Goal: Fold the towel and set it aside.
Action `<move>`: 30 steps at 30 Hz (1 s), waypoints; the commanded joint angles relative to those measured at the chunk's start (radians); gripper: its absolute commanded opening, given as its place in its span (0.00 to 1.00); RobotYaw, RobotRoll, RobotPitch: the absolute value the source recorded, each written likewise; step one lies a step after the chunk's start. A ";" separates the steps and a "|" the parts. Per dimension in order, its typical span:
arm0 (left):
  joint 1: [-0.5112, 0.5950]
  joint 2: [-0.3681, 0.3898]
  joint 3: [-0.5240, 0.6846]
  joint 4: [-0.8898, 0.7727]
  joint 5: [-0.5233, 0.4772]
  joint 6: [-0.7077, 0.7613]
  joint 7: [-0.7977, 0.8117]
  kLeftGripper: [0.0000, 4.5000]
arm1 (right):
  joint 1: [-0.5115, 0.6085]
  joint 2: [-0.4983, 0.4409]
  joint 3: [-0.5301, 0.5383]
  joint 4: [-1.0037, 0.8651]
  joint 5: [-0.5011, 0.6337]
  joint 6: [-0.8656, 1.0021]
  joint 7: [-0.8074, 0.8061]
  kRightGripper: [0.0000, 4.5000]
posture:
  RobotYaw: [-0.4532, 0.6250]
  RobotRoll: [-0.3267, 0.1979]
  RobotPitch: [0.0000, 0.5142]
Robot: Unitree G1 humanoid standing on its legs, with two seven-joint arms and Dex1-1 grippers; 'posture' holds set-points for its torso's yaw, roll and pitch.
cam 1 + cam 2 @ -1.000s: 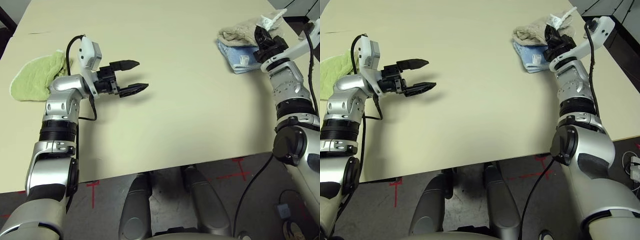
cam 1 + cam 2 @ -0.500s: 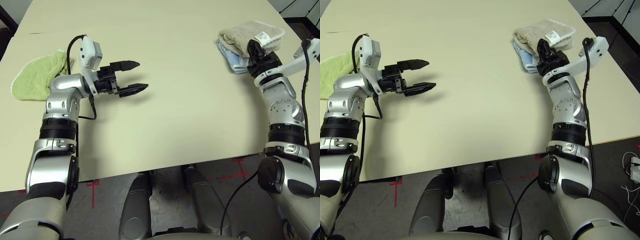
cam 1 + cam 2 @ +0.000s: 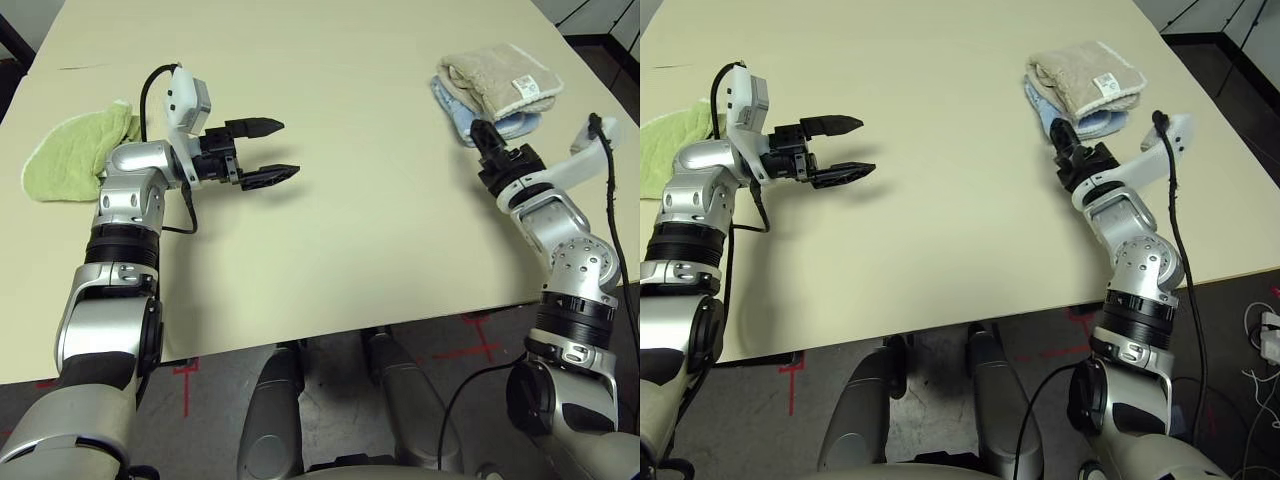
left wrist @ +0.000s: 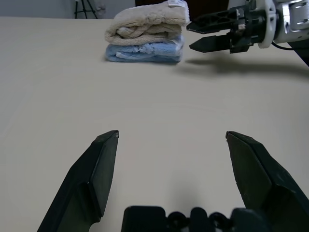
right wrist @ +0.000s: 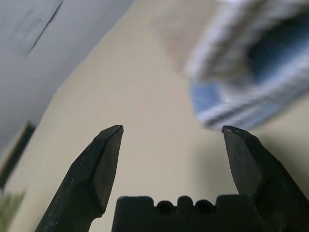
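Observation:
The towel point(image 3: 498, 74), beige with white piping and a small white label, lies folded on top of a folded light blue towel point(image 4: 145, 51) at the table's far right. My right gripper point(image 3: 480, 132) hovers just in front of that stack, apart from it. Its fingers are open and empty, as the left wrist view shows point(image 4: 190, 36). The stack appears blurred beyond the right gripper point(image 5: 171, 129) in its own wrist view. My left gripper point(image 3: 288, 147) is open and empty above the left half of the table, pointing toward the stack.
A light green cloth point(image 3: 68, 155) lies crumpled at the table's left edge, behind my left elbow. The cream table point(image 3: 380, 250) runs bare between the two arms. Its front edge point(image 3: 350, 338) is close to my body, and dark floor lies beyond the right side.
My right gripper has opened, let go of the towel and drawn back toward me. The towel now rests flat on the blue one. The left gripper has barely moved.

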 commanded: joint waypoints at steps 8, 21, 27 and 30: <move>0.048 -0.110 0.204 -0.062 0.038 -0.030 0.656 1.00 | -0.089 -0.149 0.192 0.189 -0.377 -0.515 0.334 0.99 | 0.43 0.62 0.47; 0.021 -0.117 0.231 0.123 0.222 -0.292 1.193 1.00 | -0.300 -0.069 0.143 0.715 -0.483 -0.869 0.256 0.99 | 0.45 0.62 0.50; 0.042 -0.091 0.233 0.132 0.229 -0.295 1.216 1.00 | -0.349 -0.116 0.103 0.832 -0.459 -0.904 0.331 0.99 | 0.40 0.62 0.49; 0.059 -0.083 0.220 0.130 0.238 -0.294 1.203 1.00 | -0.350 -0.133 0.091 0.840 -0.454 -0.893 0.358 0.99 | 0.39 0.62 0.48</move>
